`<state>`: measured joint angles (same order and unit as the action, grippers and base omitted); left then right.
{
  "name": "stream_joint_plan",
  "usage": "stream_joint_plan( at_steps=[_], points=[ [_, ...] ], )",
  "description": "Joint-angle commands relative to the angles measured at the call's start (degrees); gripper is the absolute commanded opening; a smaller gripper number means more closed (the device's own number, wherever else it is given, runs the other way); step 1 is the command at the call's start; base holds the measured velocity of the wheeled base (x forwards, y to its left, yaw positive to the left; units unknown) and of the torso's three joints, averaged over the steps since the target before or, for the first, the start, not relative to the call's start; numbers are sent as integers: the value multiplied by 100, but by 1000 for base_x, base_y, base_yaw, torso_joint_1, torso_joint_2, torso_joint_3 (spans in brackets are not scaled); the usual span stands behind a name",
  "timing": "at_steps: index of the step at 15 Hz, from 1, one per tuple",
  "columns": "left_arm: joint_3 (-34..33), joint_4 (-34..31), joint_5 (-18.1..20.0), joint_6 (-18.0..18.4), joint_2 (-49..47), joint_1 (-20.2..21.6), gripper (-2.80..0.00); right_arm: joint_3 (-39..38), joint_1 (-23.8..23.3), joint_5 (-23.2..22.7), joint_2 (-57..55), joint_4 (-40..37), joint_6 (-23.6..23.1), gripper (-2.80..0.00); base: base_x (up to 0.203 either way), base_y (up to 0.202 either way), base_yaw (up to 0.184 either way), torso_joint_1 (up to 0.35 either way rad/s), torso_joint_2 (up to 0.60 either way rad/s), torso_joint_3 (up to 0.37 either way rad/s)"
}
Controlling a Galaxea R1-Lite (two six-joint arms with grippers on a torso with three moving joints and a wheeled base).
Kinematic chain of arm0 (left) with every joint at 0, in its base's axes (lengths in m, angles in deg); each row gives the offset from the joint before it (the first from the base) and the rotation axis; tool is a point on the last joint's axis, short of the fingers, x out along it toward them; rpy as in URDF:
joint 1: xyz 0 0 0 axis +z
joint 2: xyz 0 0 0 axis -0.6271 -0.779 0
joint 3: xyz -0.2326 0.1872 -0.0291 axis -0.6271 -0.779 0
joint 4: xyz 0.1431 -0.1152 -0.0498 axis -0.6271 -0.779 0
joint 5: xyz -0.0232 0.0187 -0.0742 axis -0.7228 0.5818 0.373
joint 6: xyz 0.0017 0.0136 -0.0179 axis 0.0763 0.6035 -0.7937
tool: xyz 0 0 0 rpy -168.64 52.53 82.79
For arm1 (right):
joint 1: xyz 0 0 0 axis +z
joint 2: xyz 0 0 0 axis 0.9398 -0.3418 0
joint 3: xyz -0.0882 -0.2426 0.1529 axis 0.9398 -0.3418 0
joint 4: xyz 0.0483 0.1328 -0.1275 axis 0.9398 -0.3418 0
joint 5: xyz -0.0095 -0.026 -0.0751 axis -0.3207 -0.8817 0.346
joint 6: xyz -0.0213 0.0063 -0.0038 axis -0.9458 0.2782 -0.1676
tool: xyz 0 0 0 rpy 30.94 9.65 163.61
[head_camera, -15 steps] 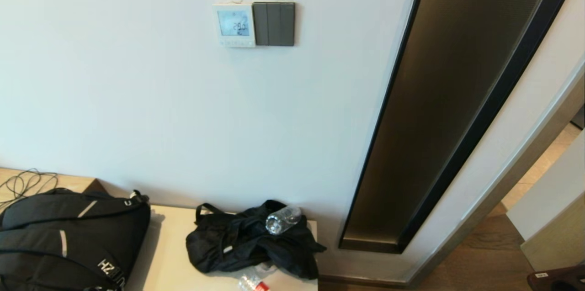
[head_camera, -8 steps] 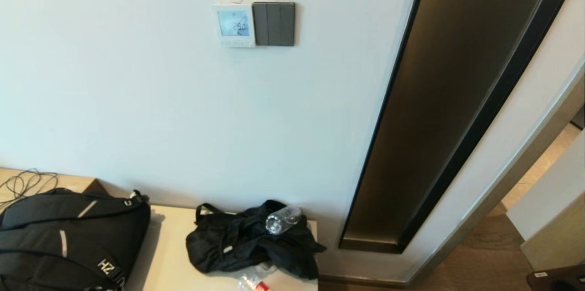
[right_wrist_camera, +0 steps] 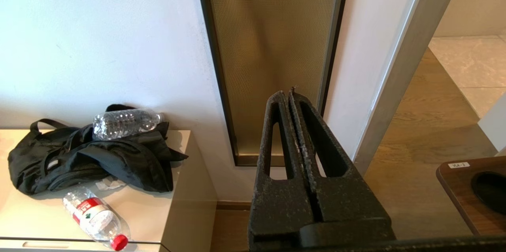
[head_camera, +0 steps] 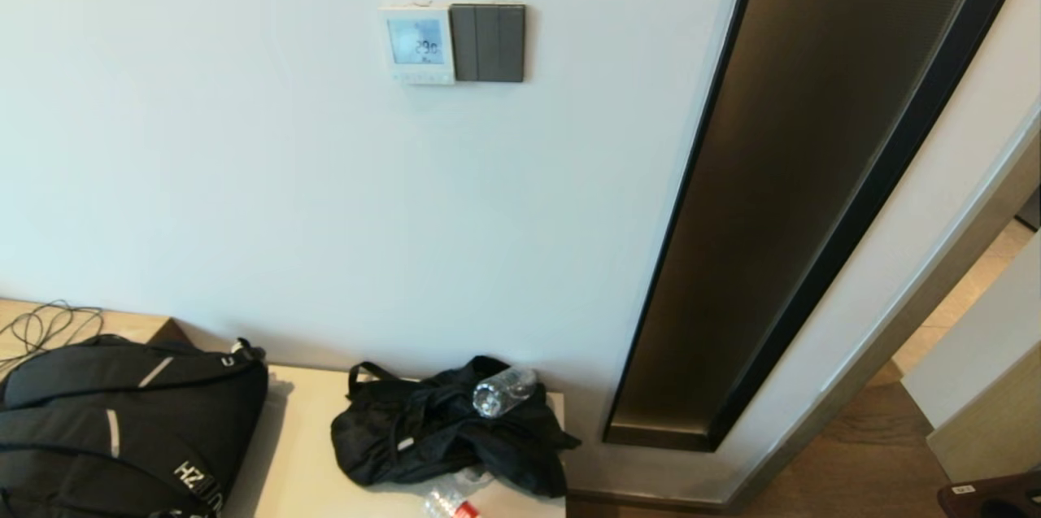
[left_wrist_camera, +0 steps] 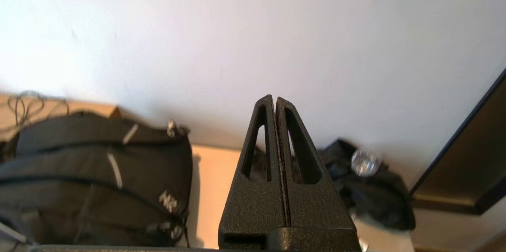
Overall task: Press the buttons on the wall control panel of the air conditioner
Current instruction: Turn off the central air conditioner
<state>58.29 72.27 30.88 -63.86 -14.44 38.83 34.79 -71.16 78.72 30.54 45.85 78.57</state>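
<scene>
The white square air-conditioner control panel with a lit pale-blue screen (head_camera: 415,44) is fixed high on the white wall (head_camera: 244,176), above the far edge of the bench; its display shows digits, and a row of small buttons runs along its lower edge. Touching its right side is a dark grey three-part wall switch plate (head_camera: 487,42).

Neither arm shows in the head view. The left claw (left_wrist_camera: 275,99) has its two black fingers pressed together, holding nothing, and points at bare wall above the bench. The right claw (right_wrist_camera: 290,94) is likewise pressed together and empty, aimed at the tall bronze textured panel in a dark frame (right_wrist_camera: 272,46) past the bench's right edge.

On the pale cream bench (head_camera: 301,453) a large black backpack (head_camera: 114,428) lies at the left side. A crumpled black cloth bag (head_camera: 439,437) sits near the far right corner with a clear plastic bottle (head_camera: 503,390) on top.
</scene>
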Motion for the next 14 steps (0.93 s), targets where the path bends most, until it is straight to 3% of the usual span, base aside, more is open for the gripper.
stream_joint_plan(
  at_steps=[1,5,9,11,14],
  points=[
    [881,359,1,-9,-1401,-59,-280,-1,0,-6,1,2,-2,-280,0,0,0,0,0,0],
    [2530,1104,136,-16,-3566,-90,-280,-2,0,-4,1,2,-2,-280,0,0,0,0,0,0],
    [4144,1379,321,-17,-5516,-146,-280,-7,0,-3,1,2,-2,-280,0,0,0,0,0,0],
    [4934,1436,120,-8,-6421,-418,-280,-4,0,-5,1,2,-2,-280,0,0,0,0,0,0],
    [5657,1491,-337,-1,-7418,-1356,-280,-7,0,-2,1,2,-2,-280,0,0,0,0,0,0]
  ],
)
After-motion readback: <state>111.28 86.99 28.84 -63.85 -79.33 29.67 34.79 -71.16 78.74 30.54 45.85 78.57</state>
